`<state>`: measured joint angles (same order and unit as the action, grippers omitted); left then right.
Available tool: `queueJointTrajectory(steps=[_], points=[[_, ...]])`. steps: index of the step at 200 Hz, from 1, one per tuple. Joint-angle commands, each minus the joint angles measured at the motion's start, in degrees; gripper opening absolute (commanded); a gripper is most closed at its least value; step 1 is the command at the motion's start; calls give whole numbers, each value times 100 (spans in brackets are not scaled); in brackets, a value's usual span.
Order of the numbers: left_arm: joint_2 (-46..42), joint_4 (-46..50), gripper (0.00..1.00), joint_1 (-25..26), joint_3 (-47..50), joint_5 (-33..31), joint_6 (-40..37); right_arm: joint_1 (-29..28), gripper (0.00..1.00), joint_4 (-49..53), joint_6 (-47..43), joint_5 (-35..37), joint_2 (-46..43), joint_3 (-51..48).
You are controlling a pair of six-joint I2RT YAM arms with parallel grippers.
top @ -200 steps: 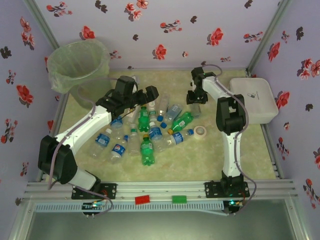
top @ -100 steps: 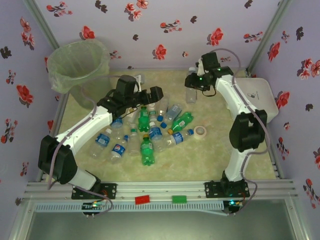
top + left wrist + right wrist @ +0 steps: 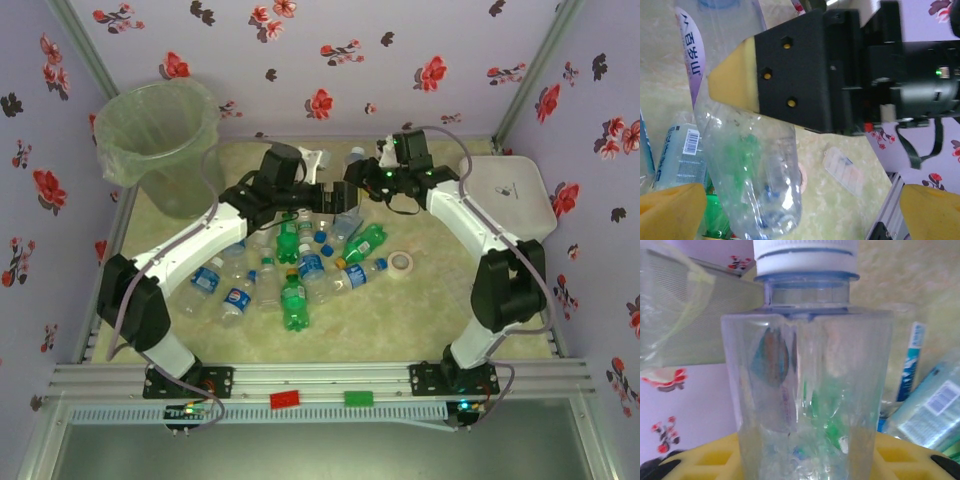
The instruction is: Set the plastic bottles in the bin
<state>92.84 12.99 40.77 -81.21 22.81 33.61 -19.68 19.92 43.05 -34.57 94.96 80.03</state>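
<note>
My right gripper [image 3: 357, 184] is shut on a clear plastic bottle [image 3: 807, 390] with a white cap, held above the far middle of the mat. My left gripper [image 3: 332, 197] is right beside it. In the left wrist view the bottle [image 3: 752, 165] hangs from the right gripper's yellow-tipped finger [image 3: 732, 82]. Its base sits between my left gripper's [image 3: 800, 215] wide-open yellow fingers [image 3: 670, 210], apart from both. Several more bottles [image 3: 290, 265], clear and green, lie in a pile on the mat. The bin [image 3: 160, 135] with its pale green bag stands at the far left corner.
A white lidded box [image 3: 505, 195] sits at the far right. A small white tape roll [image 3: 401, 263] lies right of the pile. The flowered walls close in on three sides. The bin's bag [image 3: 670, 315] appears behind the held bottle.
The right arm lifted the clear bottle and swung it left toward the middle. The left gripper moved right to meet it.
</note>
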Motion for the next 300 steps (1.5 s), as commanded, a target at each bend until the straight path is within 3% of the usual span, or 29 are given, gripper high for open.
queueJointTrajectory(steps=[1, 81, 178, 199, 211, 240, 259, 300], points=[[124, 370, 100, 48, -253, 144, -345, -3, 46, -472, 350, -252, -330, -55], [259, 468, 96, 78, -378, 43, -303, -277, 46, -749, 568, -353, -318, 0], [200, 441, 54, 78, -301, -85, -317, -409, 47, -760, 585, -259, -291, 102], [139, 433, 46, 76, -264, -214, -328, -416, 54, -736, 579, -201, -317, 101], [106, 420, 41, 73, -239, -283, -328, -412, 63, -706, 569, -166, -342, 134], [32, 496, 43, 58, -267, -472, -320, -349, 89, -305, 345, 111, -467, 404], [-10, 630, 43, -9, -403, -477, -326, -282, 99, 103, 93, 445, -593, 594], [-219, 979, 43, -367, -772, -533, -517, -47, 100, 421, -104, 879, -888, 486]])
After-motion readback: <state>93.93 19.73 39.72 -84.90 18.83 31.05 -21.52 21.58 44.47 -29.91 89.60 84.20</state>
